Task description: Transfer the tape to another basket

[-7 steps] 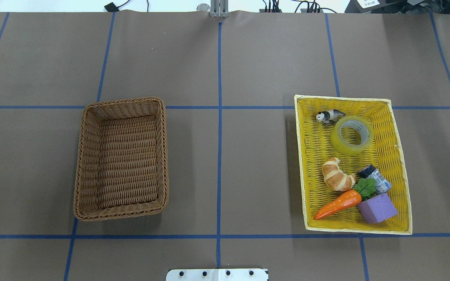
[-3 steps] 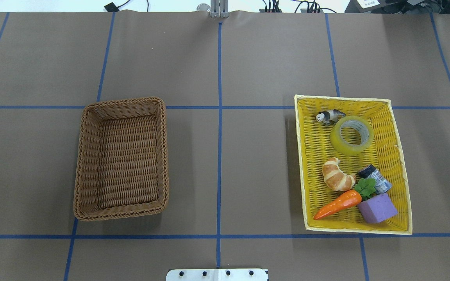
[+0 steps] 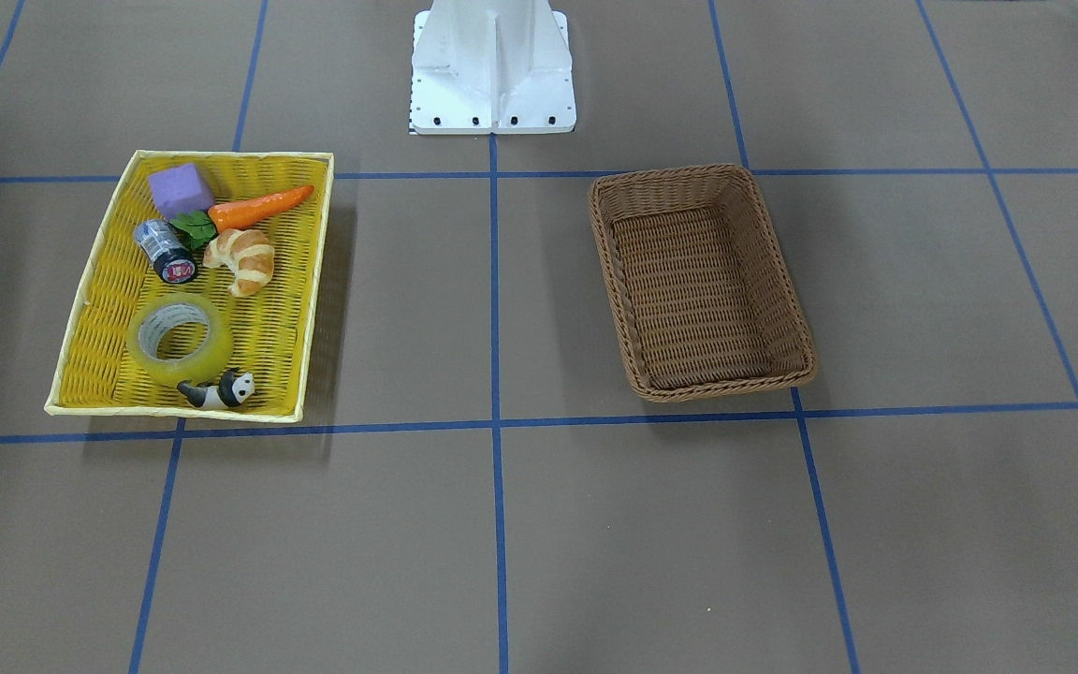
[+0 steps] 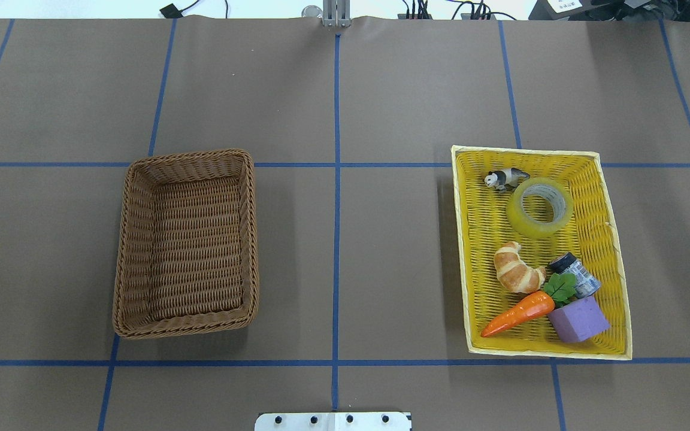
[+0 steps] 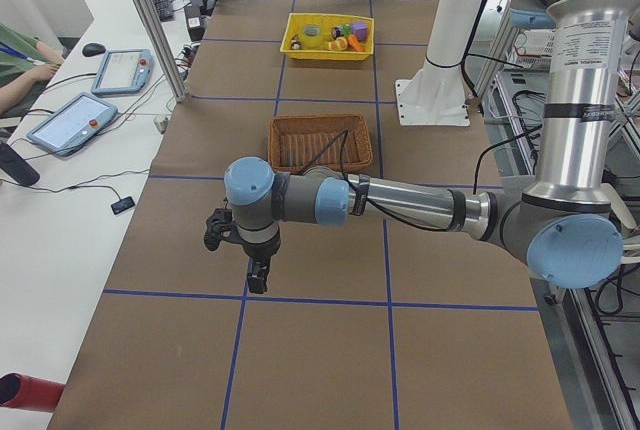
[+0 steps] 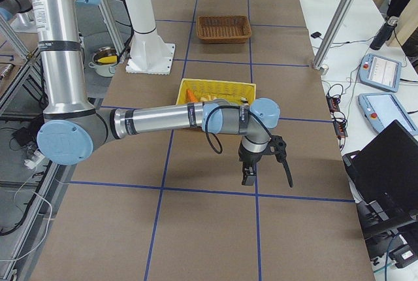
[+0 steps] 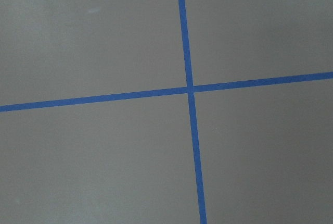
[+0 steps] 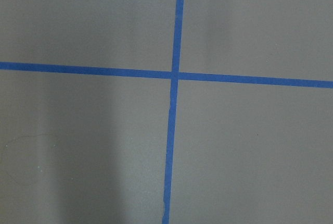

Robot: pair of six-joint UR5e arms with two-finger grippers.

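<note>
Front-facing view: task not started, as far as I can judge. The tape (image 3: 174, 373) lies flat in the yellow tray (image 3: 97, 309), at the tray's end away from the robot base, w/ a panda figure (image 3: 221, 390) just beside it. Same tray also holds a croissant (image 3: 241, 259), a dark cylinder (image 3: 165, 251), a carrot (image 3: 258, 208) and a purple cube (image 3: 180, 188), all bunched at the base end. The wicker basket (image 3: 703, 290) sits well apart across the centre line w/ nothing in it. No arm in shot.

Overhead view: same picture. Tape in the tray on the right, brown basket on the left holds nothing, no gripper near either.

Left side view: left gripper (image 5: 256, 275) hangs high over bare table (image 5: 330, 350), nearer this camera than the basket, tray far off. Its jaws are wide open.

Right side view: right gripper (image 6: 248, 173) hangs on the near side of the tray, not over it. Jaw state: wide open.

Wrist views: both show only brown table and crossing blue lines, no fingers, no tape.

Left to do, I'd say: everything, i.e. reach, grab, carry, drop.
</note>
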